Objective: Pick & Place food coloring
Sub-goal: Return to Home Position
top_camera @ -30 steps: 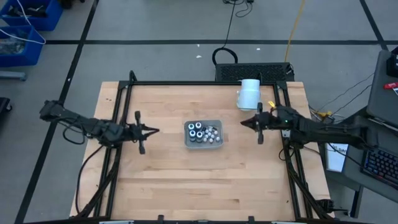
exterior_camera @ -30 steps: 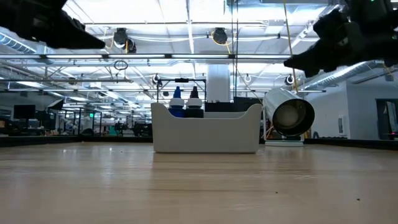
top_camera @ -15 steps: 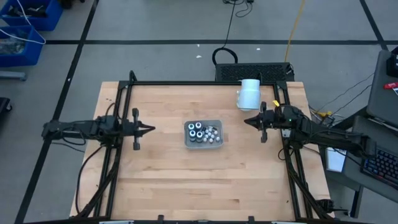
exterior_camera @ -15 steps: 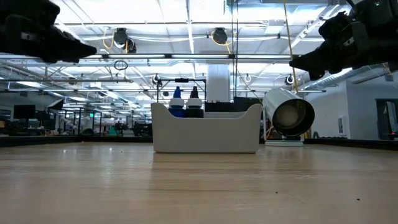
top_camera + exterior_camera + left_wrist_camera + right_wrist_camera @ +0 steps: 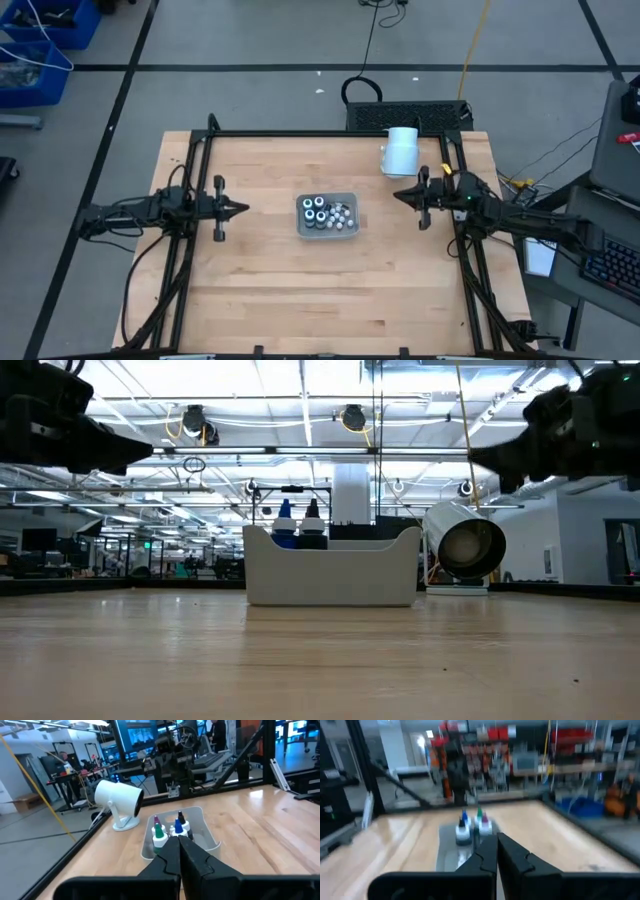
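Note:
The food coloring [image 5: 320, 212] stands in a pale grey tray [image 5: 340, 233] at the table's middle: small dark bottles with white shoulders and green, purple, blue and black tips, and whitish pieces [image 5: 344, 213] beside them. The low view shows bottle tips [image 5: 298, 520] above the tray wall [image 5: 332, 575]. My left gripper [image 5: 246, 209] is shut and empty, held level left of the tray and pointing at it. My right gripper [image 5: 396, 196] is shut and empty, right of the tray and pointing at it. Both wrist views look past shut fingers, my left gripper's [image 5: 177, 845] and my right gripper's [image 5: 496, 840], at the bottles [image 5: 169, 827] [image 5: 471, 826].
A large white cylinder [image 5: 401, 150] lies level on a small stand at the table's far right, close behind my right gripper. A black frame [image 5: 320, 134] runs along the table's far, left and right sides. Bare wood lies between each gripper and the tray.
My left arm has swung round to point straight at the tray, and its gripper has sunk and drawn back a little toward the table's left edge. My right gripper has sunk slightly and drawn back toward the right edge. Both stay shut; the tray has not moved.

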`<state>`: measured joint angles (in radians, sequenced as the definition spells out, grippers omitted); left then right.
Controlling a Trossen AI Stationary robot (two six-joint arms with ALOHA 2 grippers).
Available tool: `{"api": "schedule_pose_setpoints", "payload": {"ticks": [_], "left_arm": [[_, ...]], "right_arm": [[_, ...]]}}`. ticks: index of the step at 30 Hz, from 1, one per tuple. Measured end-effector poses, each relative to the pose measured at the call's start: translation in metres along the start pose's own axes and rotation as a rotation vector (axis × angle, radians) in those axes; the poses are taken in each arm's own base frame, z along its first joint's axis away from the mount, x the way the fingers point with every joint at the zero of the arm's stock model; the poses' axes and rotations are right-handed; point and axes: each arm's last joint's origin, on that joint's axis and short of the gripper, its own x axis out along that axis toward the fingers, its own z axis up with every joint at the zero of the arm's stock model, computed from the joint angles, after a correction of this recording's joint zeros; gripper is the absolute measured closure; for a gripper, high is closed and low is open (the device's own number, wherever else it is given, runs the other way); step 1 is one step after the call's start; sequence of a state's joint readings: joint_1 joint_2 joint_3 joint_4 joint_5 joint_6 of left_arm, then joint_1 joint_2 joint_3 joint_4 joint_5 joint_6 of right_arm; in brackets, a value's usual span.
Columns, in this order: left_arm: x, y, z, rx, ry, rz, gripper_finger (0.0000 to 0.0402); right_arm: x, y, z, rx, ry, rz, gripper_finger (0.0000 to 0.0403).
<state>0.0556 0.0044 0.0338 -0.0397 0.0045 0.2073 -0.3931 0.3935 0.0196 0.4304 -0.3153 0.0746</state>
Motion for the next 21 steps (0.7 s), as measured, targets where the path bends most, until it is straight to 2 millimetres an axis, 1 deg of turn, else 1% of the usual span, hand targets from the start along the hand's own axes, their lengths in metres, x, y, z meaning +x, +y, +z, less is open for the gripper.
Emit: {"api": "schedule_pose_setpoints", "payload": {"ticks": [4,8,12,21], "left_arm": [[0.000,0.000,0.000,0.000,0.003,0.001,0.0401],[0.000,0.000,0.000,-0.001,0.005,0.004,0.0401],[0.000,0.001,-0.001,-0.004,0.008,0.014,0.0401],[0.000,0.001,0.003,-0.010,-0.031,0.029,0.0401]], "right_arm": [[-0.002,0.000,0.005,-0.027,-0.045,-0.001,0.0403],[-0.007,0.000,0.010,-0.024,-0.095,-0.015,0.0403],[-0.014,0.003,0.008,-0.010,-0.083,-0.012,0.0403],[-0.022,0.021,0.007,0.033,-0.085,0.119,0.0403]]}}
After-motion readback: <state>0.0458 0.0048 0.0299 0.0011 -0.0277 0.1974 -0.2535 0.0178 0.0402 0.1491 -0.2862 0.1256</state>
